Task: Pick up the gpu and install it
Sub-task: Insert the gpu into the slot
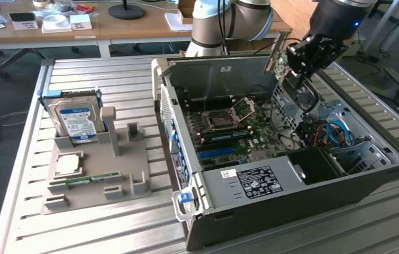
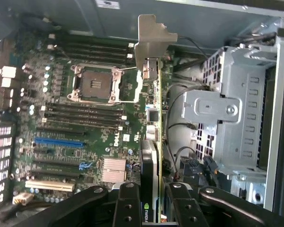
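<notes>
Gpu (image 2: 154, 142): thin, stiff, light card, likely fragile on its board faces; gripper (image 2: 151, 191) clamped near the middle of its long edge, bracket end over the open case (image 1: 256, 185)

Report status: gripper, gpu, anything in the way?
Gripper shut on gpu. Held edge-on over the motherboard in the open computer case, not seated. Cables close beside it.

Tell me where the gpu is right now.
In the exterior view the gpu hangs clamped in the gripper above the open computer case, toward that view's right, over the motherboard.
</notes>
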Robot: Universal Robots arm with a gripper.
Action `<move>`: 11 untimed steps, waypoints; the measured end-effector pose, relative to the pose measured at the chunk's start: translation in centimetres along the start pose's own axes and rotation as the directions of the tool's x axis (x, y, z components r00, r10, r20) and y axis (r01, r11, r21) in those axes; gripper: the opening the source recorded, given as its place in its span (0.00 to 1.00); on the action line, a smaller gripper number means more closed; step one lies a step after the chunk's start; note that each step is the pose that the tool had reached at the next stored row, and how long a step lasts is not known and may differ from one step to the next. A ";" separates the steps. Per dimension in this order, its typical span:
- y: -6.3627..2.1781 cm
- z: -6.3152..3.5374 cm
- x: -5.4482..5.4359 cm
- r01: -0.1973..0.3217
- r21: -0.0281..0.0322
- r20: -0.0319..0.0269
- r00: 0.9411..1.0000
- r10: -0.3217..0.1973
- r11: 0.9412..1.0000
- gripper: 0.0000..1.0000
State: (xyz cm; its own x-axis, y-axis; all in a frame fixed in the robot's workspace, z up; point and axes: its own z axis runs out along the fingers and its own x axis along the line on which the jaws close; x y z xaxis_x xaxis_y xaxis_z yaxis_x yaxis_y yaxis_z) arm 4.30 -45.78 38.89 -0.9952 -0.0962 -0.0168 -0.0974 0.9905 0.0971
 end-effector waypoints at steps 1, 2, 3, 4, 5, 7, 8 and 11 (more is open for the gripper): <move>0.00 0.00 0.0 0.016 0.000 -0.002 1.000 -0.016 1.000 0.26; 0.00 0.00 0.0 0.032 -0.001 -0.003 0.999 -0.032 0.999 0.26; 0.00 0.00 0.0 0.048 -0.001 -0.005 0.999 -0.048 0.999 0.26; 0.00 0.00 0.0 0.066 -0.001 -0.006 0.998 -0.066 0.998 0.26; 0.00 0.01 0.0 0.082 -0.002 -0.008 0.997 -0.082 0.997 0.26; 0.00 0.02 0.0 0.117 -0.003 -0.011 0.993 -0.117 0.993 0.26; 0.00 0.02 0.0 0.135 -0.003 -0.013 0.991 -0.135 0.991 0.26; 0.00 0.04 0.0 0.189 -0.005 -0.018 0.982 -0.189 0.982 0.26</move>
State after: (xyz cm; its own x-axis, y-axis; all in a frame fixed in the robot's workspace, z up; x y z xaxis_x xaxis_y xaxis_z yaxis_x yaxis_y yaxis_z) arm 4.29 -45.78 38.86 -0.9590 -0.2830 -0.0168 -0.2833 0.9541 0.0971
